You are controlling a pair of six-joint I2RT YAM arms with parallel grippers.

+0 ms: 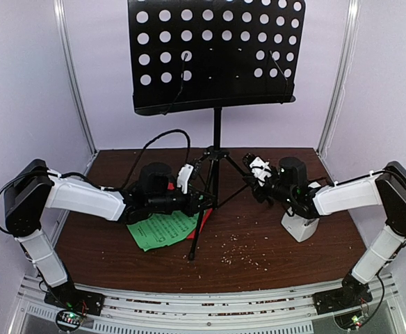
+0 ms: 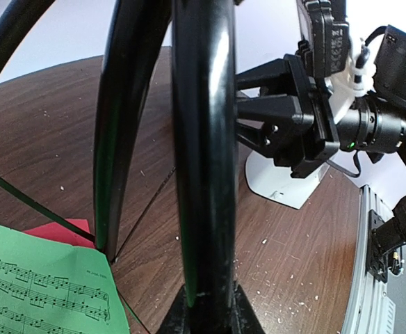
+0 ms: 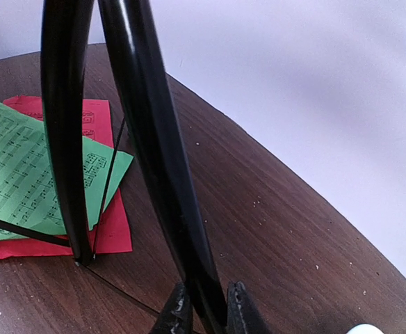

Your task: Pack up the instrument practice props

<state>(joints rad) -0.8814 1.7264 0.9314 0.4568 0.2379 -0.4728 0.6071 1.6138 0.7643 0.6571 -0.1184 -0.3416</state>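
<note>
Likely step: collapsing the stand (image 1: 217,132), upright at mid bench (image 1: 293,257). The left claw (image 2: 204,309) and right claw (image 3: 204,306) are each closed tight on one of its legs. The next move probably calls for drawing both legs evenly inward.

No readable text, staves on green sheet (image 2: 36,278)
</note>
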